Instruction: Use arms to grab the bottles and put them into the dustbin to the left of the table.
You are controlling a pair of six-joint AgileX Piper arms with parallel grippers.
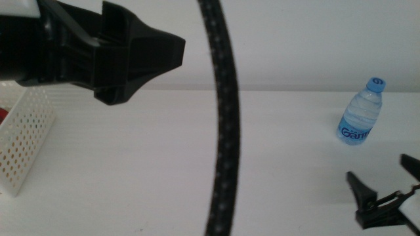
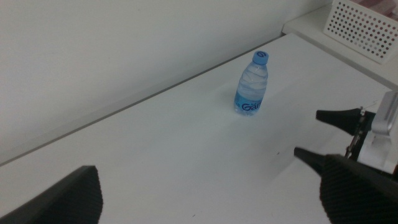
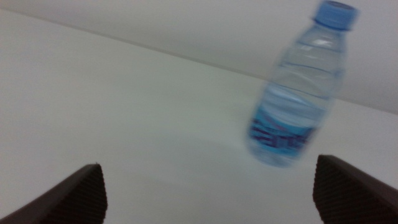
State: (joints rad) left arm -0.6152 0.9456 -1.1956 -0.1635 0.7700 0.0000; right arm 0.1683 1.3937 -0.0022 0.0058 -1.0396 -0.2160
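Table (image 1: 131, 164): wide and white, against a white wall.
Dustbin (image 1: 26, 141): stood at far left, something red showing inside.
Left gripper (image 1: 141, 59): hung above the dustbin side, jaws spread, empty.
Right gripper (image 1: 394, 187): moved near right, jaws parted, empty.
Water bottle (image 1: 361, 113): stood upright far right, blue cap up.

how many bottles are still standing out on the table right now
1: the water bottle stands upright near the table's far right, ahead of the open right gripper. Something red shows inside the dustbin, mostly hidden.
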